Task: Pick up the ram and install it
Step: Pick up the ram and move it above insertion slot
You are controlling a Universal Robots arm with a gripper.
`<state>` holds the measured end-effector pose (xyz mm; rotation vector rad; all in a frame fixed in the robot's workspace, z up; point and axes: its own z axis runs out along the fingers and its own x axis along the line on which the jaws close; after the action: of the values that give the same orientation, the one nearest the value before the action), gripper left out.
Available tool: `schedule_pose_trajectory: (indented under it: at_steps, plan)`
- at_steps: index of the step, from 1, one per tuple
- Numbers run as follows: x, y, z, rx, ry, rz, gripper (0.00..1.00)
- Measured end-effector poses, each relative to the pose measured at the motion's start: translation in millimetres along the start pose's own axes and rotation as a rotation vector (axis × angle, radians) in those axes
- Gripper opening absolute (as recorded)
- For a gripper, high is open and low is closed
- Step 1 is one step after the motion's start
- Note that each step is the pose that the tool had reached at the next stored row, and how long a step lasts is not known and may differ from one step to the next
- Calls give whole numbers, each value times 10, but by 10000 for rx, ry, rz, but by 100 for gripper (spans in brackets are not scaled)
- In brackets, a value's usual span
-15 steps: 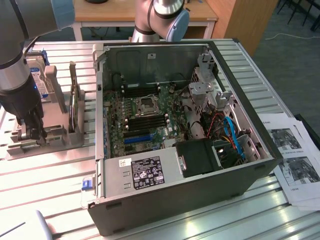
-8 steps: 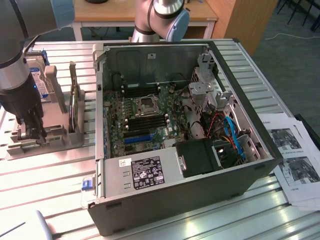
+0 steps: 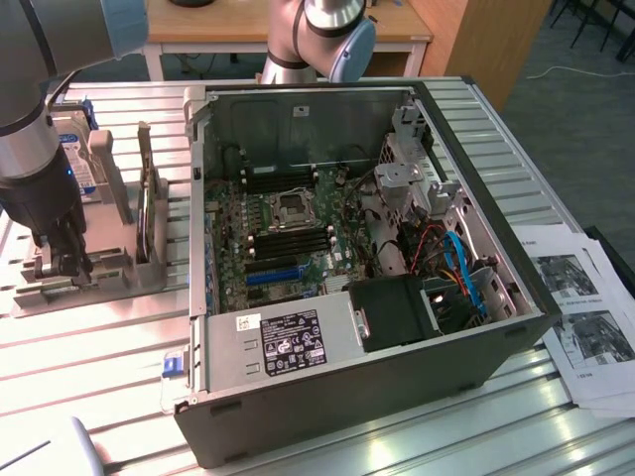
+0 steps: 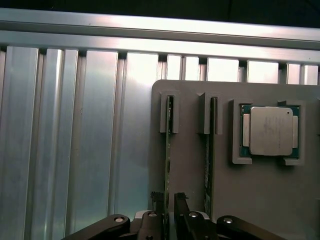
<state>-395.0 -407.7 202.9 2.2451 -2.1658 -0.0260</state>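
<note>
The ram (image 4: 169,150) stands on its long edge in a slot of the grey holder (image 4: 260,200), at the exterior view's left on the counter (image 3: 99,337). Your gripper (image 4: 168,202) straddles it, fingers (image 4: 181,205) slightly spread, one per face. It's probably light, stiff, thin and fragile, so clamp the flat faces squarely and gently. Its long axis runs level along the holder, parallel to the second stick (image 4: 212,150).

The grey-and-blue tubular metal arm (image 3: 28,129) stands vertical at 9 o'clock in the exterior view. Its black metal gripper (image 3: 63,264) points straight down.
</note>
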Motion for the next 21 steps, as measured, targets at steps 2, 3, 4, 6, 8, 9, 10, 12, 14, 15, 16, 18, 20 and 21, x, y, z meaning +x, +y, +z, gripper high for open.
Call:
schedule_pose_trajectory:
  at_steps: [2,3,4,6,8,9,10,12,14,15,16,18,20,21]
  plan:
    - [0,0,0,0,0,0,23]
    - [0,0,0,0,0,0,23]
    - [0,0,0,0,0,0,23]
    - [0,0,0,0,0,0,21]
    - [0,0,0,0,1,0,15]
    - [0,0,0,0,0,0,11]
    - [0,0,0,0,0,0,11]
    - [0,0,0,0,0,0,11]
    - [0,0,0,0,-1,0,11]
    - [0,0,0,0,0,0,11]
    - [0,0,0,1,0,0,11]
    - [0,0,0,1,-1,0,11]
    - [0,0,-9,3,-2,0,11]
    - [0,0,-22,1,-1,0,11]
